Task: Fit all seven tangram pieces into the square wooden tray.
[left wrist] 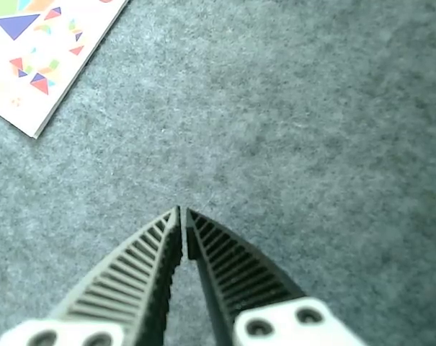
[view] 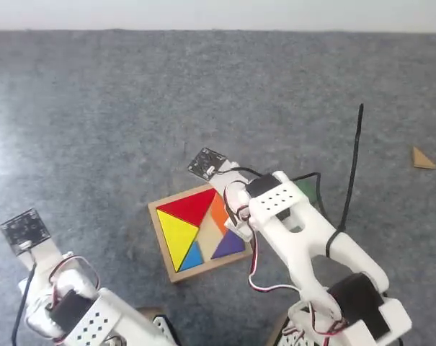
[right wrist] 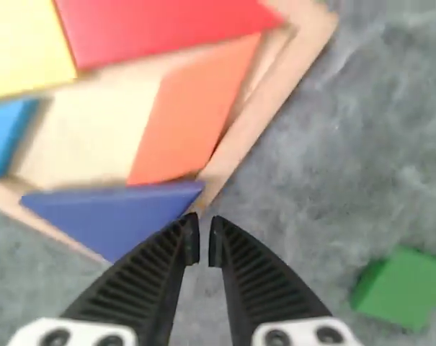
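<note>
Right gripper (right wrist: 203, 241): fingers nearly together, empty, at tray (view: 210, 267) rim, 3 o'clock | left gripper (left wrist: 183, 216): fingers together, over carpet (left wrist: 311, 108), 9 o'clock | green piece (right wrist: 401, 285): outside tray, 2 o'clock | tan triangle (view: 421, 158), possibly a piece: 2 o'clock, well apart.

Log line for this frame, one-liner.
left pincer shut, empty, over carpet | right pincer shut, empty, at tray edge by purple triangle | green piece and tan triangle outside tray
</note>
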`<action>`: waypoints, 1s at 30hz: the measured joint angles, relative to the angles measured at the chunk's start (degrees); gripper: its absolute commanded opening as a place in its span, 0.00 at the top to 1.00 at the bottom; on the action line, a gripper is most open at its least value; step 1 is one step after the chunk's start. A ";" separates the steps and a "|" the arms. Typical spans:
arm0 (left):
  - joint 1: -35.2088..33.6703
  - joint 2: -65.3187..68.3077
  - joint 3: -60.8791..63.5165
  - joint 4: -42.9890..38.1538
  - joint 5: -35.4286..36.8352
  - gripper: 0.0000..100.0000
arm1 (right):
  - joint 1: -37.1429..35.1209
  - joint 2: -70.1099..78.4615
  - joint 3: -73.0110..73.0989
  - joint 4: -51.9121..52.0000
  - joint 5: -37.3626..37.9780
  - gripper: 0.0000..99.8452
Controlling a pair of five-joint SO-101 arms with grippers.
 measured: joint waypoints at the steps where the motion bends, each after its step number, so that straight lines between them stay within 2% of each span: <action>1: 0.00 0.00 0.00 0.00 0.00 0.98 | 0.00 0.00 0.00 -0.35 0.18 0.96; 18: 0.00 0.00 0.00 0.00 0.00 0.98 | -1.05 -0.70 -0.09 -2.55 0.44 0.96; 25: 0.00 0.00 0.00 0.00 0.00 0.98 | -1.32 -0.70 -11.87 5.36 0.44 0.96; 30: 0.00 0.00 0.00 0.00 0.00 0.98 | -6.95 4.31 -16.79 6.15 -2.46 0.96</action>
